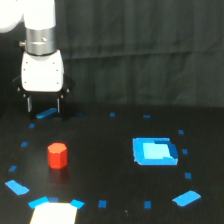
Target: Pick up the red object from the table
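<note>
Exterior view shows the black table [110,165] filling the lower part of the picture, with a dark curtain [150,50] behind it. The red object [57,155], a stubby red-orange block with a faceted top, stands upright on the table toward the exterior view's left edge, roughly midway between the table's far edge and its near edge. Nothing touches it.

The white xArm6 arm [40,30] comes down from the upper corner on the exterior view's left. Its gripper [44,105] hangs near the table's far edge, beyond the red block and well apart from it. Two dark fingers [29,104] point straight down with a clear gap between them, so the claw is released and grasps nothing. A blue tape strip [46,113] lies on the table just behind the fingertips.

A large bright blue patch [155,151] sits toward the exterior view's right side of the table. Small blue tape squares [102,203] dot the surface around it. A pale, whitish patch [54,213] lies at the near edge, in front of the red block.
</note>
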